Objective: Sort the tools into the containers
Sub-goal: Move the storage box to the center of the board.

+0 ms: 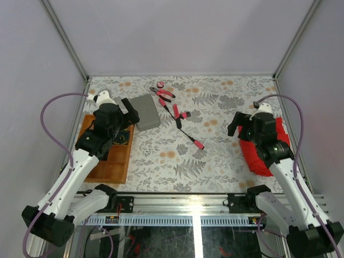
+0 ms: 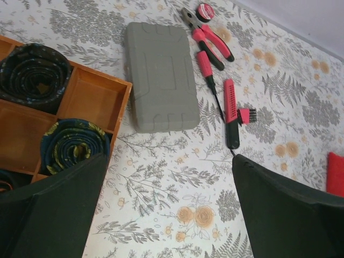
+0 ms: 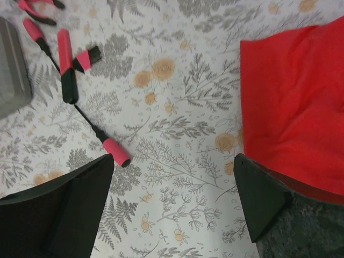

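With the left end effector and right end effector both spread and empty, the tools lie loose on the counter at upper centre, right of the grey case; the pliers look stiff, weighty and best pinched across their grippy pink handles.

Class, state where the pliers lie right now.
In the top view the pliers lie at the far middle of the table, right of the grey case, beside the small round disc.

Left arm hides much of the wooden tray
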`<state>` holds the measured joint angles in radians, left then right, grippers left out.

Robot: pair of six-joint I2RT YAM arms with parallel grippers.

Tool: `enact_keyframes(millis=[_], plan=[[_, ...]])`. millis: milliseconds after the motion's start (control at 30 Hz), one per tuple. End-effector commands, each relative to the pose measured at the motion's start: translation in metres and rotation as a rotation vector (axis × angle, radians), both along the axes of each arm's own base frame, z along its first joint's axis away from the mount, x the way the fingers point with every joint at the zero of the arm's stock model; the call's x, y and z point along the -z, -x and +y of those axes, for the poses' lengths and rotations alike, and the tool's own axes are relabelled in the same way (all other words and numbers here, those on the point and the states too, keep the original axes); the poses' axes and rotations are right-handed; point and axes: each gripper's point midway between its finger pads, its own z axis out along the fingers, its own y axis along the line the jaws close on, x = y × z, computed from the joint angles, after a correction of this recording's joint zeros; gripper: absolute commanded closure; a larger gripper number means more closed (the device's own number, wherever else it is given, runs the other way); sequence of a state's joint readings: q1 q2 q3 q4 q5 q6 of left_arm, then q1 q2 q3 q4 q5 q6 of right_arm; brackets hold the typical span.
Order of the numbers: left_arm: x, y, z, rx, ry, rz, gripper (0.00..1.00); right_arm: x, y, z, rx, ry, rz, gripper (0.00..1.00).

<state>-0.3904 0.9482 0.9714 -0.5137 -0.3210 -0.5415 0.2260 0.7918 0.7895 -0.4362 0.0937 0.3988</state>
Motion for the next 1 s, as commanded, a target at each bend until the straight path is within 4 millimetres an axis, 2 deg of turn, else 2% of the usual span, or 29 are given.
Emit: enact_keyframes(millis=[0,100,267,367,500,767,967], plan=[[-0.018,-0.021,0.004,-0.009,0.054,-0.063,0.00,0.001,-0.017,0.023,-0.091,-0.054,0.048,0.01],[-0.008,-0.039,0.007,-0.009,0.076,-0.016,0.00,0.014,-0.026,0.038,-0.135,-0.097,0.099,0.01],[0.013,-0.083,0.005,0.045,0.155,0.080,0.00,0.031,-0.029,0.052,-0.195,-0.134,0.170,0.01],[0.030,-0.111,0.006,0.040,0.161,0.123,0.00,0.037,-0.024,0.050,-0.192,-0.123,0.180,0.01],[0.049,-0.137,0.011,0.028,0.160,0.166,0.00,0.043,-0.015,0.044,-0.187,-0.098,0.181,0.01],[0.082,-0.178,0.033,-0.014,0.163,0.210,0.00,0.052,0.000,0.046,-0.226,-0.104,0.174,0.01],[0.117,-0.205,0.041,0.001,0.150,0.261,0.00,0.056,0.006,0.045,-0.229,-0.108,0.169,0.01]])
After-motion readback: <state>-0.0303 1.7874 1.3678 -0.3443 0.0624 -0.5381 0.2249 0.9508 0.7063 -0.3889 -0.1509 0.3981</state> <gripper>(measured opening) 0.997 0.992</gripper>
